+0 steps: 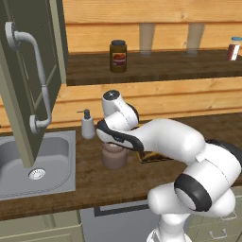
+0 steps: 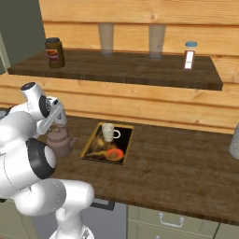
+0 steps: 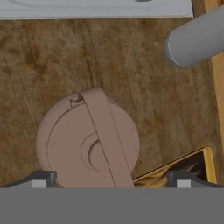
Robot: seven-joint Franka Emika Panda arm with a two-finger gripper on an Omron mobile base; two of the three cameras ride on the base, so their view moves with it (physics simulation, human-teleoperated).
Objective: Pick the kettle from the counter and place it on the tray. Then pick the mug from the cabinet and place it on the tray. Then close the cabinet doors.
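One kettle (image 2: 59, 142), brownish-pink, sat on the counter (image 2: 177, 163) just left of the tray (image 2: 91, 143); not on it. One tray, dark inside with a yellow rim, and one mug (image 2: 109, 132) stood upright in its far part. An orange patch of printed design also showed on the tray near its front edge.

Gripper (image 3: 111, 180) hung right above the kettle (image 3: 87, 144), looking straight down on the lid and its arched handle (image 3: 104, 135). Jaws were open, spread wide, one fingertip (image 3: 41, 179) on each side of the kettle body, not touching it as far as I could tell. Tray corner (image 3: 203, 158) sat at the right of the hand view.

One cabinet door (image 1: 28, 71) stood open at the left, one curved bar handle (image 1: 40, 80) on it. One soap dispenser (image 1: 87, 124) stood by the steel sink (image 1: 52, 160).

Upper shelf (image 2: 140, 70): one dark jar (image 2: 54, 52) at left, two glasses (image 2: 106, 38) against the wall, one small bottle (image 2: 189, 55) with a blue cap at right.

Counter was dark wood grain, the wall behind it lighter orange plank panelling (image 2: 154, 105). Drawer fronts (image 2: 172, 219) with small handles sat below the counter.
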